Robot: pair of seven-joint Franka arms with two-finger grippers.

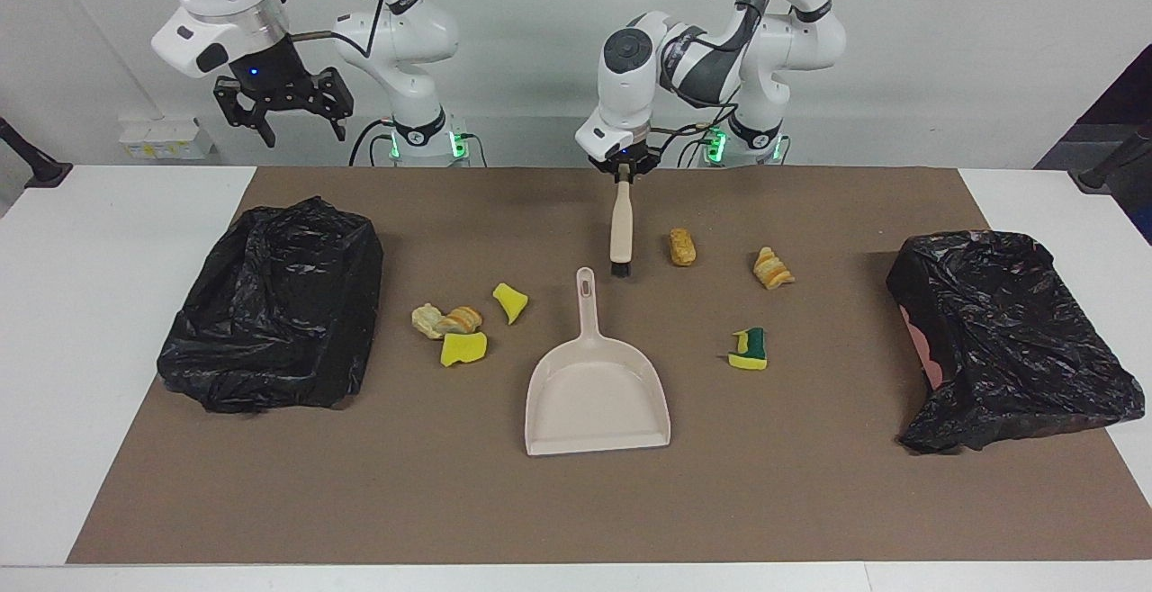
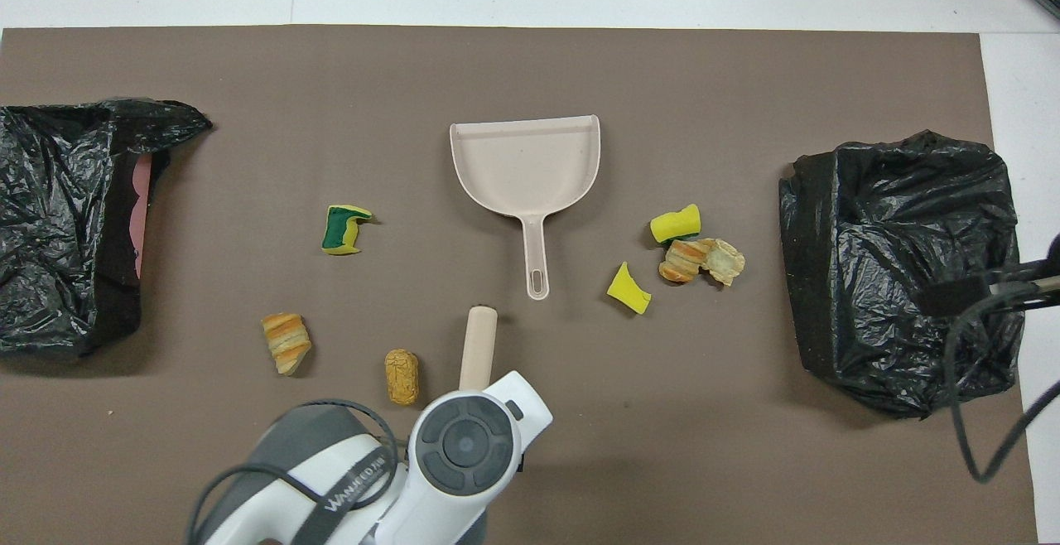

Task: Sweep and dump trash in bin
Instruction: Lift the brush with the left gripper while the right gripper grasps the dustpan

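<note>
Robot lab, bench set for testing.
Two white arms (image 1: pixel 774 25) bolted at a white table (image 1: pixel 108 322), brown mat (image 1: pixel 576 502), bare wall, trailing cables.

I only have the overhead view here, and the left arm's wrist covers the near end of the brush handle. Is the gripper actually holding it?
Observer: Yes. From the facing view, the left gripper is shut on the handle end of the brush.
Operator: How does the brush hang?
Observer: Nearly level, dark bristles down, beside the tan lump.
Operator: And the right gripper? I see only part of it.
Observer: The right gripper waits raised at the right arm's end of the table, open and empty.
</note>
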